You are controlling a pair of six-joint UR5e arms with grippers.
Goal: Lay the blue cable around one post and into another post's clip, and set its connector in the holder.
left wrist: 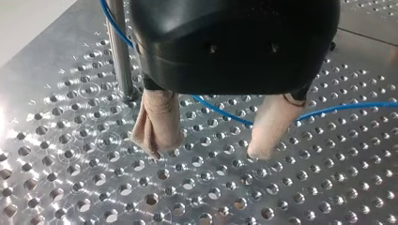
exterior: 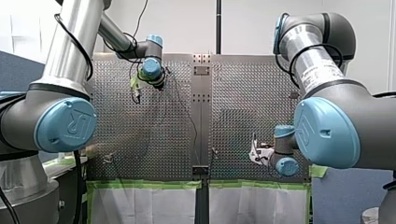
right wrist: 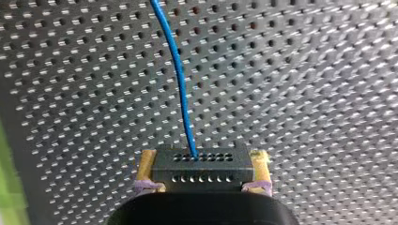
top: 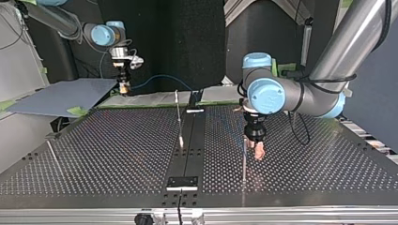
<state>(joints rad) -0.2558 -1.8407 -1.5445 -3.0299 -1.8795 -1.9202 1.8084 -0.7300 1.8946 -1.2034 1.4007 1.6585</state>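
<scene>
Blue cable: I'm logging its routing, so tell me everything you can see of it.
The blue cable is thin, smooth and flexible-looking. One end enters a hole in the black connector clamped in my right gripper. In the left wrist view it curves past a metal post and runs over the perforated table, behind the open fingers of my left gripper, ungripped.

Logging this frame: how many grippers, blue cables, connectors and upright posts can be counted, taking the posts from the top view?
Grippers: 2, my left gripper and my right gripper
Blue cable: 1
Connector: 1
Posts, top view only: 3
Total: 7
</scene>
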